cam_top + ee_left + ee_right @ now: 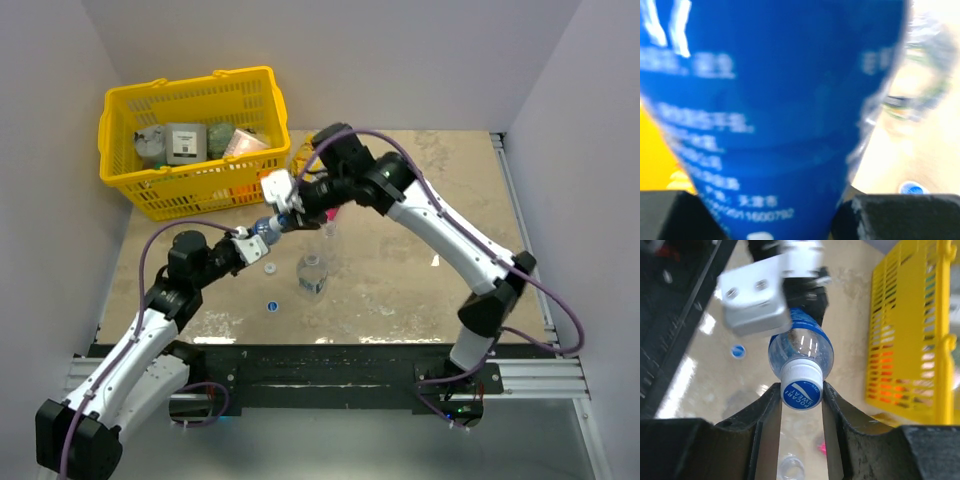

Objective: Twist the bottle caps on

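We see the blue cap (801, 394) on the blue-labelled bottle (802, 347), held sideways above the middle of the worktop (400, 270). Our right end effector (284, 218) pinches the cap between narrowed fingers; our left end effector (249, 238) clamps the bottle's body.

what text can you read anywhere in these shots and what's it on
"POCARI SWEAT": top of the blue cap on the bottle.
White print on the bottle's blue label: too blurred to read.
Label on the grey box in the yellow basket: too small.
Print on the loose blue cap: too small.
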Motion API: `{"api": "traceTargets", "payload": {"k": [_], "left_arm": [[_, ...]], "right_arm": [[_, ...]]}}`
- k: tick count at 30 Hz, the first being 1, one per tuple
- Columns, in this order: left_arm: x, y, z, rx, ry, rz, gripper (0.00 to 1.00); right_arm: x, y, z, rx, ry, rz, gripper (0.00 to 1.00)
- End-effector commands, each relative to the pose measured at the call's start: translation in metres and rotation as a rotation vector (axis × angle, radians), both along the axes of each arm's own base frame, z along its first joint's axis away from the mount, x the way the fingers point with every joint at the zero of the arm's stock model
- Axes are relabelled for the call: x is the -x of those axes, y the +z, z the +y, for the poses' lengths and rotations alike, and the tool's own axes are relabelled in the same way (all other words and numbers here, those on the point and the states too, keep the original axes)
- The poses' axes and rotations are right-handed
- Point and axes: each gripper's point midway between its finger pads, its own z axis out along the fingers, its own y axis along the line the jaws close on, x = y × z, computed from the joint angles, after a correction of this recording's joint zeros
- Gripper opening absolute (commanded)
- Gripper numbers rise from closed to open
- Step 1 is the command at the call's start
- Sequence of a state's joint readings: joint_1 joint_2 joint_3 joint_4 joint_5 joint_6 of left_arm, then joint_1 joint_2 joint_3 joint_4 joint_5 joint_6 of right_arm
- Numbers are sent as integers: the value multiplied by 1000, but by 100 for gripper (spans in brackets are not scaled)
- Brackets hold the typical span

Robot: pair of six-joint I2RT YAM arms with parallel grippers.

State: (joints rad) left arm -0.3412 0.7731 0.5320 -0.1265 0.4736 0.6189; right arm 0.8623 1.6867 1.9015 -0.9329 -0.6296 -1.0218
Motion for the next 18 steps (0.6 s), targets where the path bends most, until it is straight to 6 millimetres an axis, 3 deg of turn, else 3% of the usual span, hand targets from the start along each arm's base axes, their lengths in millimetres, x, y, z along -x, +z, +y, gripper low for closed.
{"api": "traceTargets", "payload": {"k": [1,2,3,4,5,7,8,9,13,16,17,18], "left_arm": [[-37,81,27,150,308,-363,0],[-29,78,11,124,281,-400,0],[-37,84,25,35,379,-497,0],[-37,81,22,-7,370,-521,0],[-37,73,20,-52,350,-534,0],[-41,69,26,-205,351,-635,0],[-41,56,28,-277,352,-654,0],[-46,59,38,-353,405,-704,0],[-51,64,48,-360,476,-699,0],[-49,52,50,-337,484,-618,0],[-49,49,52,-333,491,-600,0],[-48,42,53,-333,494,-571,0]], "right_arm": [[-33,-13,36,-2,-400,703,0],[-47,-4,31,-27,-428,889,0],[-48,-11,36,12,-564,1187,0],[-44,-4,36,-24,-529,1171,0],[-41,-11,40,-29,-506,1186,0],[-34,-5,44,-19,-491,1209,0],[-27,7,47,-23,-471,1187,0],[-30,7,48,-32,-498,1169,0],[-35,2,43,-32,-556,1147,0],[-47,-4,32,-33,-630,1130,0],[-54,-4,26,-42,-646,1122,7],[-59,-1,21,-58,-642,1094,21]]}}
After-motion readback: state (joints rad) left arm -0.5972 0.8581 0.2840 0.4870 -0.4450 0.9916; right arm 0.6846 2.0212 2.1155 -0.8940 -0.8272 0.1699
